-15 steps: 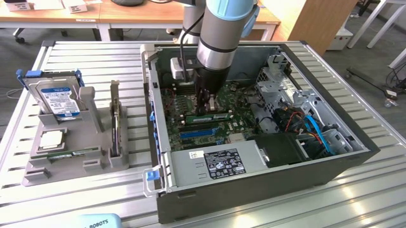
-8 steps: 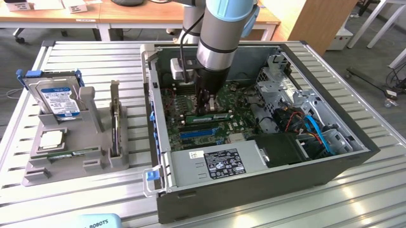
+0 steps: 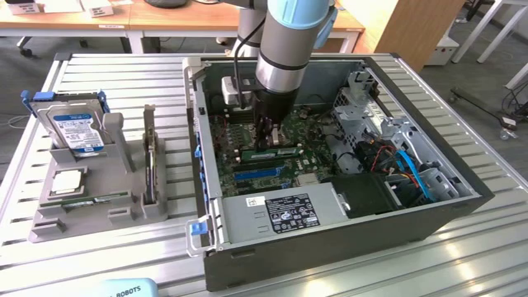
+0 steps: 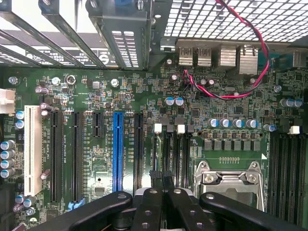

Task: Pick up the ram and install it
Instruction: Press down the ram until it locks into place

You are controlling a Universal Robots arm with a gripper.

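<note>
Green ram (image 3: 279, 150) stick, on edge in mobo slot inside PC case, lying level.

table (image 3: 99, 260): ribbed metal, shiny | PC case (image 3: 347, 247): dark metal | tray (image 3: 91, 216): grey matt plastic

We see the computer case (image 3: 330, 185) open on top. Inside, the motherboard (image 3: 247, 133) lies bare toward the exterior view's left wall; the power supply (image 3: 281, 213) crowds the near edge, and the drive cage (image 3: 371, 114) with blue cables (image 3: 412, 170) blocks the right side.
</note>
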